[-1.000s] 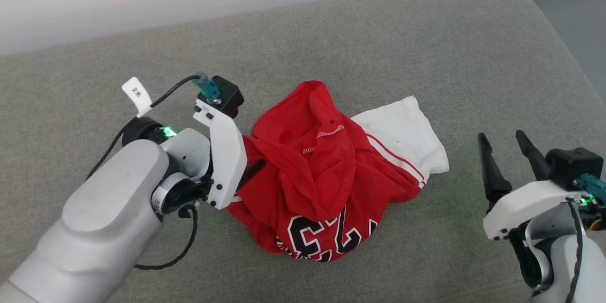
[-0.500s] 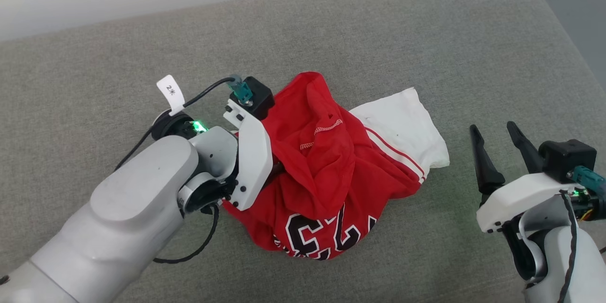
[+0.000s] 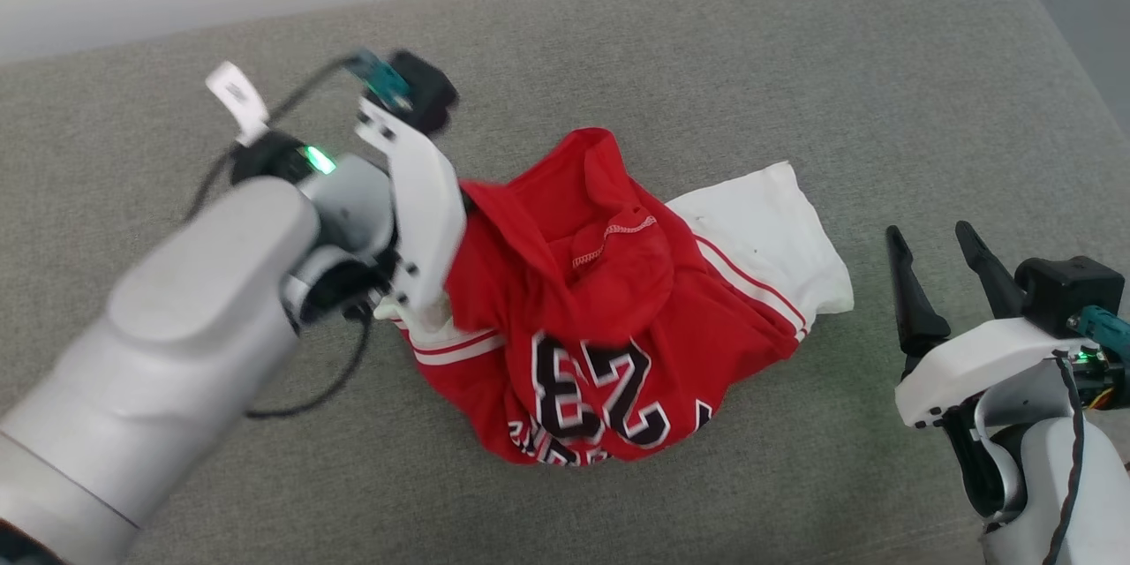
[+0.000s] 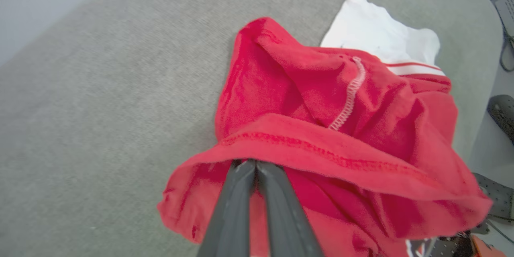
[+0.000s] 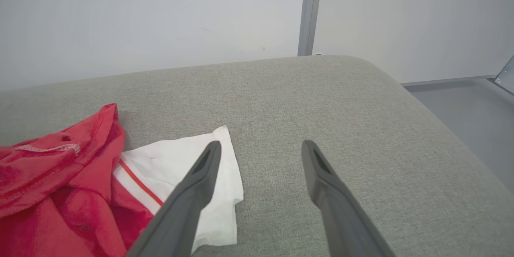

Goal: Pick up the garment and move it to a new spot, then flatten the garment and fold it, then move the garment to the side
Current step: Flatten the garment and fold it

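A crumpled red jersey T-shirt (image 3: 609,318), white sleeve at 2 o'clock and black numerals at 6, lies mid-cushion (image 3: 706,62), its hem pinched at 9 o'clock between the left gripper (image 4: 255,164) fingers, while the right gripper (image 3: 929,232) sits apart at 3 o'clock, fingers spread.

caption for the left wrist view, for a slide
Left gripper shut on a red fold of the garment over the grey cushion
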Tool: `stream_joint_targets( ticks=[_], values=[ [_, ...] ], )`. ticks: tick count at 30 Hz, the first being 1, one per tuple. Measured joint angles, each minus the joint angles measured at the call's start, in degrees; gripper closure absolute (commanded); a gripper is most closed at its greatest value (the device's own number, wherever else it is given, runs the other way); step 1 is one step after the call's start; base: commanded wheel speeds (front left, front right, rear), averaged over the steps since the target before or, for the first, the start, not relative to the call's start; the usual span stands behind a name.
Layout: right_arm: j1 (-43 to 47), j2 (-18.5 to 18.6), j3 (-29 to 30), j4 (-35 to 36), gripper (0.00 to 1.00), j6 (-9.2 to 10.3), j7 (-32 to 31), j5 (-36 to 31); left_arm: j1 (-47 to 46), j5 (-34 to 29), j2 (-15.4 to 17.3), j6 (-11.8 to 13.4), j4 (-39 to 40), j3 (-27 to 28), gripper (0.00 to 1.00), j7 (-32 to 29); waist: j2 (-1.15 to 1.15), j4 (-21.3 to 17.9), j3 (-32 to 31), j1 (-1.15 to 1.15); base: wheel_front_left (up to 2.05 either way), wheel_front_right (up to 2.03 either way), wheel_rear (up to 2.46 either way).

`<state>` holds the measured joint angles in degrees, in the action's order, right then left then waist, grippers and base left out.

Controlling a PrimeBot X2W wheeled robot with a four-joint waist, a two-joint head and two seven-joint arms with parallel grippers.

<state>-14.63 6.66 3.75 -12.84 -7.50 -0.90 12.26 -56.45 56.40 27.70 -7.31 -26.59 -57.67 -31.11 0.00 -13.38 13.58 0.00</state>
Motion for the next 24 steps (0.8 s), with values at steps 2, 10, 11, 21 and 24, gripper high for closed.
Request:
stream_joint_targets(
  ticks=[2,10,11,21,24],
  values=[
    [0.0,0.0,0.0,0.0,0.0,0.0,0.1,0.0,-1.3,-0.5,0.6,0.0,-1.0,0.7,1.0,1.7,0.0,0.3,0.0,0.0,0.0,0.0,0.0],
    [0.0,-0.1,0.2,0.1,0.0,0.0,0.1,0.3,-7.6,-4.9,4.9,1.3,-8.0,3.8,1.0,9.7,0.0,0.8,0.7,0.0,0.0,0.0,0.0],
    [0.0,-0.1,0.2,0.1,0.0,0.0,0.1,0.3,-8.0,-6.0,5.3,1.6,-8.8,3.8,1.0,10.8,0.0,0.8,0.9,0.0,0.0,0.0,0.0],
    [-0.1,-0.2,-0.4,-0.2,0.0,0.0,0.1,0.3,-9.0,-7.3,3.5,1.7,-16.6,4.2,1.0,17.7,0.0,0.8,1.8,0.0,0.0,0.0,0.0],
    [-0.1,-0.1,-0.5,-0.4,0.0,0.0,0.1,0.3,-9.9,-7.5,1.7,0.9,-16.6,3.1,1.0,18.6,0.0,0.9,1.6,0.0,0.0,0.0,0.0]
  ],
)
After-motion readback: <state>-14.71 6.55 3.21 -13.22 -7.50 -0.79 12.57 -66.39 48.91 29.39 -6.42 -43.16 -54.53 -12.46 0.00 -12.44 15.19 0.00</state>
